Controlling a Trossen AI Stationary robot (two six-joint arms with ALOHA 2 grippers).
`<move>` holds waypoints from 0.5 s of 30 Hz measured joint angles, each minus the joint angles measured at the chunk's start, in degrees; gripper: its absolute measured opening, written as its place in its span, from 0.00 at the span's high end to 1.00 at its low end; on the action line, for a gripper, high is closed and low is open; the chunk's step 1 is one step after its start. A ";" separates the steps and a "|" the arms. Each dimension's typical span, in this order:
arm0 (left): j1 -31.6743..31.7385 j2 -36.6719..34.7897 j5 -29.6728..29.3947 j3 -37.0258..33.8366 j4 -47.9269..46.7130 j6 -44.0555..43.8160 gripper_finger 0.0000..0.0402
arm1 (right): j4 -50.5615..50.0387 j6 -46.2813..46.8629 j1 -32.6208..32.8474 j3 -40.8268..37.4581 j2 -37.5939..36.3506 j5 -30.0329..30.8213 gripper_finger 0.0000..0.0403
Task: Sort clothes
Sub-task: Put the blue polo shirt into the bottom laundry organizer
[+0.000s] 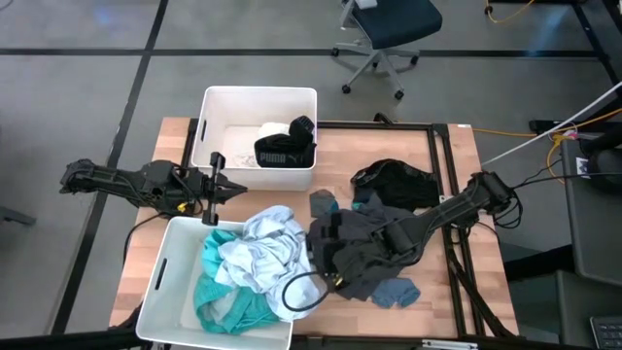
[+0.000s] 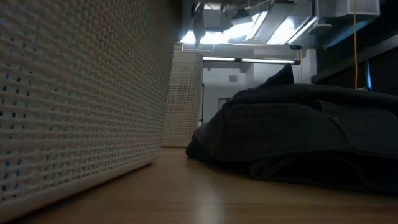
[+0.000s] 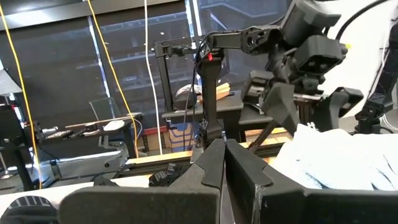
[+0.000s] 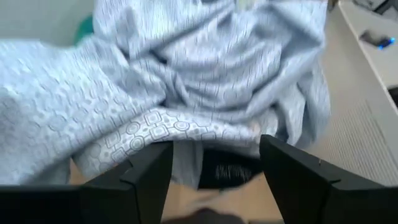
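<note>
Pale blue shirt [image 4: 186, 81] spills over the near bin [image 1: 160, 282]; my right gripper [image 4: 214, 165] faces it, jaws spread, likely to tuck it in; left gripper [image 1: 216, 190] waits beside that bin, jaws pressed together

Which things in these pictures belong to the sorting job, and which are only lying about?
Belong to the job:
- pale blue patterned garment
- teal garment
- black PUMA garment
- grey pile
- black garment
- two white bins, far and near
- right gripper, jaws open at the pale garment
- left gripper, jaws shut

Only lying about:
- office chair
- yellow cable
</note>
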 joint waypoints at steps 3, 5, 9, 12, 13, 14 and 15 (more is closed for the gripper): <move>0.00 0.01 0.00 0.02 -0.01 0.00 0.99 | 1.28 -2.27 -0.63 0.00 0.24 -0.21 0.40; 0.00 0.02 0.00 0.02 -0.02 0.00 0.99 | 2.64 -2.66 -1.32 0.00 0.56 -0.73 0.40; 0.02 0.01 0.00 0.02 0.00 0.00 0.99 | 7.87 -3.47 -2.91 -0.02 1.97 -3.78 0.40; 0.02 0.02 0.00 0.02 0.01 0.00 0.99 | 13.91 -6.00 -3.73 -0.02 3.90 -7.39 0.40; 0.02 0.00 0.00 0.02 0.12 0.00 0.99 | 15.81 -7.15 -4.03 -0.02 4.61 -8.29 0.40; 0.01 0.01 0.00 0.02 0.13 0.00 0.99 | 17.62 -8.24 -4.25 -0.02 5.47 -9.15 0.40; 0.00 0.02 0.00 0.02 0.07 0.00 0.99 | 19.54 -8.73 -4.25 -0.02 6.42 -9.77 0.40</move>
